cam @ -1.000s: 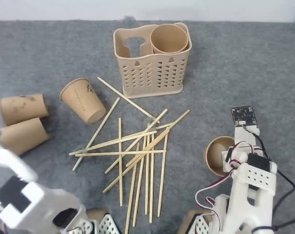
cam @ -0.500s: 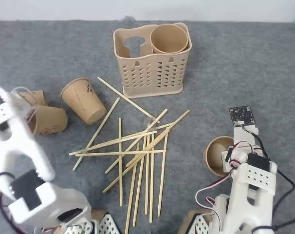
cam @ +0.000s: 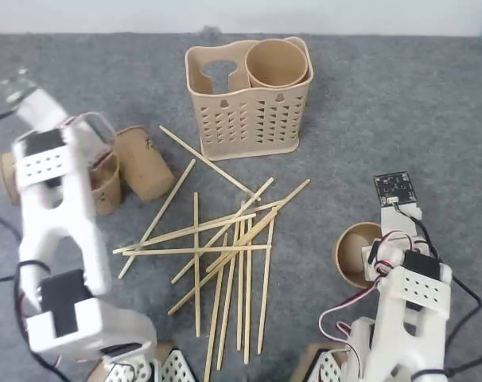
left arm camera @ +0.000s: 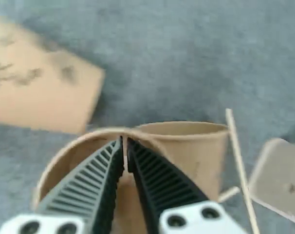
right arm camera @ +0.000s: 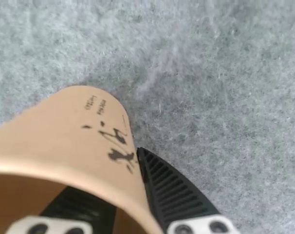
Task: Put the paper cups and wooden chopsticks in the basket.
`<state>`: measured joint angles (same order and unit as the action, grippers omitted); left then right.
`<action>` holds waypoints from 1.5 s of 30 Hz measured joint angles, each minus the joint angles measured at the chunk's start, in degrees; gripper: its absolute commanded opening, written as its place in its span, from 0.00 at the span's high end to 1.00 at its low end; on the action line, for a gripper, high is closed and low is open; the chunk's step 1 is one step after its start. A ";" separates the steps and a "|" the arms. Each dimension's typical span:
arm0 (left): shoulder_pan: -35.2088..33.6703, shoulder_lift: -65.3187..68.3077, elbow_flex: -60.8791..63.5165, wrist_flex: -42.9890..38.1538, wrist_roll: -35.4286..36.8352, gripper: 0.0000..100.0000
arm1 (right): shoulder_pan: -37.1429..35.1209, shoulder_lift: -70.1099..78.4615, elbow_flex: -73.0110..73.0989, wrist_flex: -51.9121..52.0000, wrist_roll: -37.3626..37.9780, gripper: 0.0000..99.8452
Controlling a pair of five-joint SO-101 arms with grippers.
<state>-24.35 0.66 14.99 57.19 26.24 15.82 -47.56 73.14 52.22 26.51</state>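
My left gripper (left arm camera: 124, 146) is shut, both fingers together in the mouth of a paper cup (left arm camera: 186, 146). In the high view that cup (cam: 106, 185) is at the left, touching a second cup (cam: 142, 163) that lies on its side. A third cup (cam: 5, 175) peeks out behind the left arm. My right gripper (right arm camera: 123, 165) is shut on the wall of another paper cup (right arm camera: 64, 136), low at the front right (cam: 354, 253). Several wooden chopsticks (cam: 225, 239) lie crossed in the middle. The beige basket (cam: 245, 119) stands at the back with a cup (cam: 276, 62) in its right compartment.
Grey carpet (cam: 384, 119) covers the table. The basket's left compartment (cam: 217, 76) holds nothing. One lone chopstick (cam: 205, 161) runs from the lying cup toward the basket's front. In the left wrist view a cup (left arm camera: 35, 92) lies beyond the one my fingers are in.
The left arm has swung up from the front left corner, put its shut fingers into the mouth of one of the two left cups and moved it right, against the lying cup. The right arm has not moved.
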 measured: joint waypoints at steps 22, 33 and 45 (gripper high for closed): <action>-0.44 0.00 -25.49 33.14 -11.87 0.87 | -0.18 -0.18 0.00 0.00 0.00 0.99; -1.14 0.00 -22.24 38.68 -30.15 0.87 | -0.18 -0.18 0.00 0.00 0.00 0.99; -0.97 -2.55 -5.98 27.52 -39.30 0.87 | -0.18 -0.18 0.00 0.00 0.00 0.99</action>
<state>-25.32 -1.89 9.01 84.70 -13.05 15.65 -47.74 73.14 52.22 26.51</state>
